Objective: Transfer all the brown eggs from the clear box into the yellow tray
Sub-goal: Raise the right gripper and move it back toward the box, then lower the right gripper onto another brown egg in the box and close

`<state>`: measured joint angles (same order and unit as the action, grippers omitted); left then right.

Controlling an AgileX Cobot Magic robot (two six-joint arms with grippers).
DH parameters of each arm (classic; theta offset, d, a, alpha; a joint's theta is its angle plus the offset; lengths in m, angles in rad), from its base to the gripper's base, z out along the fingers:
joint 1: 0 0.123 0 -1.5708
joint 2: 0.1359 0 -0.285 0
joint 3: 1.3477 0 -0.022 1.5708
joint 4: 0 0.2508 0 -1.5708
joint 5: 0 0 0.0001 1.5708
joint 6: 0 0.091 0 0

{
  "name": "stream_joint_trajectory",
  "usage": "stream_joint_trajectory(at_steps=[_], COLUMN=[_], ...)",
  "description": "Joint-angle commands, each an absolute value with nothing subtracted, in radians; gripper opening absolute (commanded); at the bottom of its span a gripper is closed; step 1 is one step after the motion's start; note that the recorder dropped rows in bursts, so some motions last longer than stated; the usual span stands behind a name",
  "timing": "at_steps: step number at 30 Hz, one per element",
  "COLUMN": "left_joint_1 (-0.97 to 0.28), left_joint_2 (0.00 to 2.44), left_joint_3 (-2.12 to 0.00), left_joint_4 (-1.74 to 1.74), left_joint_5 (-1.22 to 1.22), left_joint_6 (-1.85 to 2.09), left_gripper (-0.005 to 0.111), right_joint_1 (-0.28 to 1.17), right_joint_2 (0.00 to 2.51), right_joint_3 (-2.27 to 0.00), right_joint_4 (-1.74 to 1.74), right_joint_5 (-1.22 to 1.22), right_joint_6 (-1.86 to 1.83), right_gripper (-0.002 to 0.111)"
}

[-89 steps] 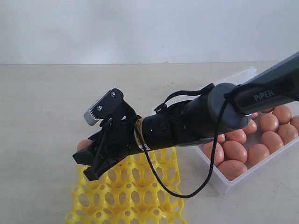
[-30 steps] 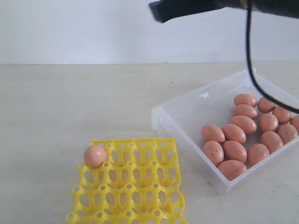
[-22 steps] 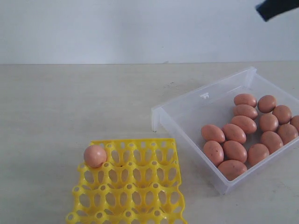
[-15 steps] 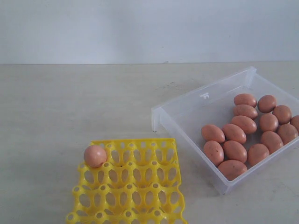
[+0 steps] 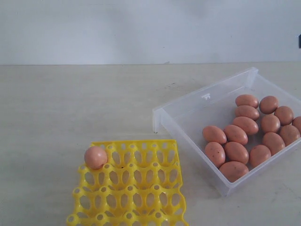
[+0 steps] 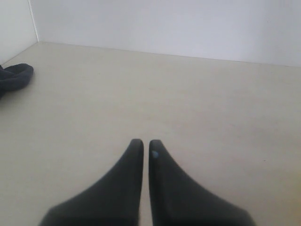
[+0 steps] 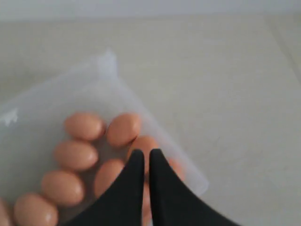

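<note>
One brown egg (image 5: 96,157) sits in the far left corner socket of the yellow tray (image 5: 136,188). Several more brown eggs (image 5: 235,134) lie in the right part of the clear box (image 5: 188,110). The exterior view shows only a dark sliver of the right arm (image 5: 299,41) at its right edge. In the right wrist view my right gripper (image 7: 143,153) hangs shut and empty, high above the eggs (image 7: 123,128) in the box (image 7: 101,70). In the left wrist view my left gripper (image 6: 142,143) is shut and empty over bare table.
A pale wall backs the beige table (image 5: 70,103). In the left wrist view a dark object (image 6: 14,77) lies at the table's edge near a wall corner.
The right arm let go of an egg in the tray's corner socket, lifted up and swung right out of the exterior view. It now hangs above the clear box.
</note>
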<state>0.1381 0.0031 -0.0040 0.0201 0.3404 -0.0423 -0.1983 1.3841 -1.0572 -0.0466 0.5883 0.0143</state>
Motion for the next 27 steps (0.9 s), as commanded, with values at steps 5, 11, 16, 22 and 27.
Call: stream_joint_trajectory(at_steps=[5,11,16,22,27], left_joint_1=[0.129,0.129,0.129,0.129,0.129], left_joint_2=[0.0,0.0,0.0,0.0,0.0], left_joint_3=[0.0,0.0,0.0,0.0,0.0], left_joint_4=[0.02,0.02,0.02,0.02,0.02], left_joint_5=[0.337,0.337,0.337,0.337,0.337], left_joint_6=[-0.038,-0.038,-0.038,-0.038,-0.038], left_gripper=[0.004,0.004,0.004,0.004,0.004], right_joint_1=[-0.208,-0.205,-0.123,-0.026,-0.017], right_joint_2=[1.667,1.703,1.74,1.843,1.894], right_joint_3=[-1.294,-1.351,-1.354,-1.36,-1.36], right_joint_4=[0.283,0.528,0.565,0.522,0.507], right_joint_5=[1.221,1.192,1.102,1.077,1.065], right_joint_6=[-0.299,-0.445,-0.512,-0.64,-0.657], right_gripper=[0.0,0.0,0.0,0.001,0.023])
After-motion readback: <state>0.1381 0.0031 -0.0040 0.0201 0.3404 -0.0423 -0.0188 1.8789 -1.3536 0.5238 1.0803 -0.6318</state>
